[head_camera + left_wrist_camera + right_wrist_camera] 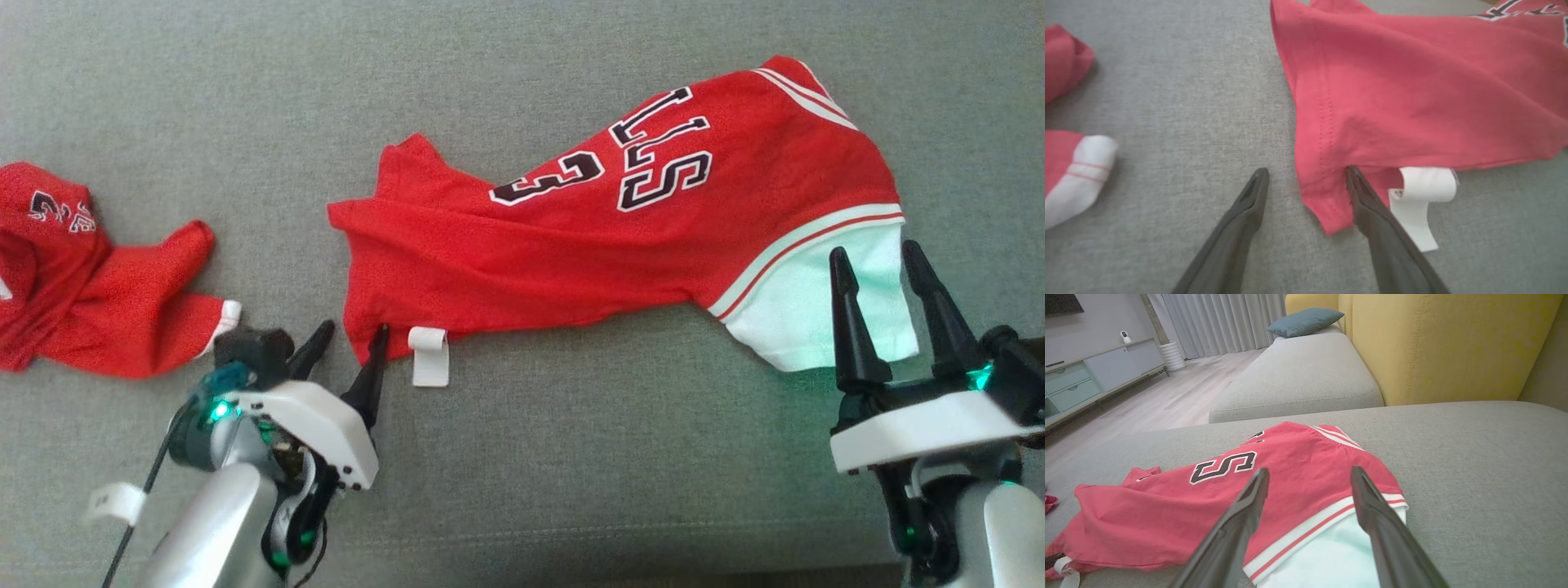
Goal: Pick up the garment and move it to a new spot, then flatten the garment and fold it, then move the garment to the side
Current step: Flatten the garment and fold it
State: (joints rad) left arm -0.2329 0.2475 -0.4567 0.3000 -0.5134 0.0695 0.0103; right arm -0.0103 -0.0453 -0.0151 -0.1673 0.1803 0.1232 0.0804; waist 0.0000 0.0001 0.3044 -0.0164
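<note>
Indoors, a living room with wooden floor, pale curtains and a low cabinet opens beyond a grey sofa seat with a yellow backrest. Mid-seat lies the red jersey, with bare fabric on every side and free space toward the backrest. A second red garment sits crumpled at the seat's left. Both grippers stand spread, holding nothing: the right gripper is over the jersey's white panel, and the left gripper is at its hem corner, one finger touching cloth beside a white label.
</note>
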